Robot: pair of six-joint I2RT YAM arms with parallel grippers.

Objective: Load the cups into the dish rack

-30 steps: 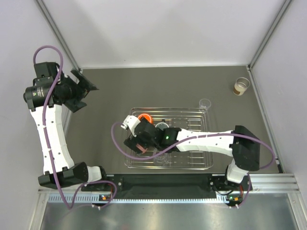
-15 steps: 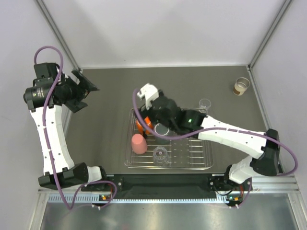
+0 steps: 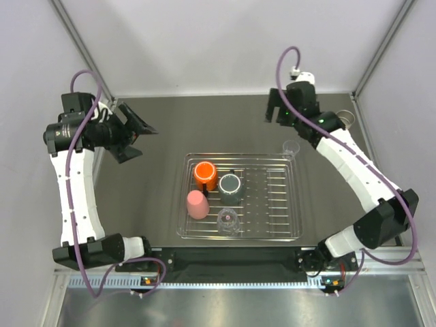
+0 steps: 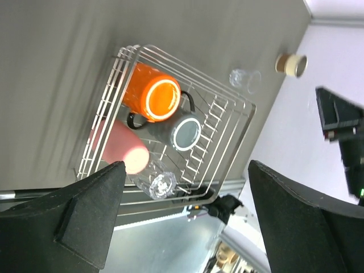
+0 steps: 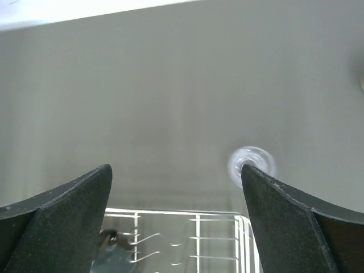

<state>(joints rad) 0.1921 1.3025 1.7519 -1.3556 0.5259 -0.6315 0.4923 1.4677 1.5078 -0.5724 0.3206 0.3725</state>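
The silver wire dish rack (image 3: 298, 204) lies in the middle of the table. In it are an orange cup (image 3: 204, 175), a dark grey cup (image 3: 230, 184), a pink cup (image 3: 197, 204) and a clear cup (image 3: 227, 220). Another clear cup (image 3: 291, 147) stands on the table just beyond the rack's far right corner. My right gripper (image 3: 278, 113) is open and empty, raised above the table behind that cup (image 5: 252, 162). My left gripper (image 3: 141, 138) is open and empty, high at the far left. Its wrist view shows the rack (image 4: 245, 121) and the cups below.
A cream cup (image 4: 290, 64) stands near the far right corner of the table, partly hidden by the right arm in the top view. Walls close the table on the left, back and right. A metal rail runs along the near edge.
My right arm has pulled out of the rack and swung to the far right, leaving the pink cup in the rack. My left gripper has shifted slightly right.
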